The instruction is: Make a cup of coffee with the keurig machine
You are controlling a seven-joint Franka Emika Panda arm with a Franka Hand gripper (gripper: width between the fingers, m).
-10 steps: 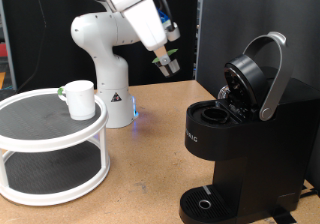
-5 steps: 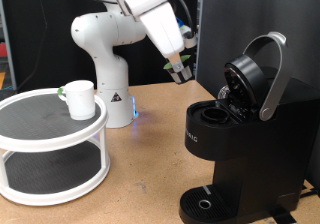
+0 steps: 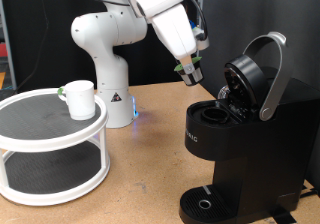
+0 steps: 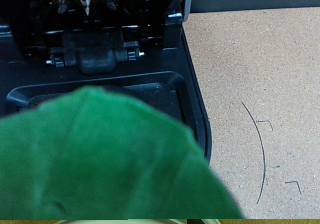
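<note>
The gripper [image 3: 191, 72] hangs in the air just above and to the exterior view's left of the open keurig [image 3: 240, 134], its fingers pinching a small green-topped pod [image 3: 190, 71]; in the wrist view the pod's green top [image 4: 105, 159] fills the foreground, with the machine's dark body [image 4: 100, 44] beyond it; the lid [image 3: 262, 72] stands raised; the cup [image 3: 79, 98] sits well apart on a round two-tier stand [image 3: 50, 144] at the exterior view's left; everything rests on a brown wooden table [image 3: 150, 174] before a dark backdrop; one cup, one pod, one machine, one stand.
</note>
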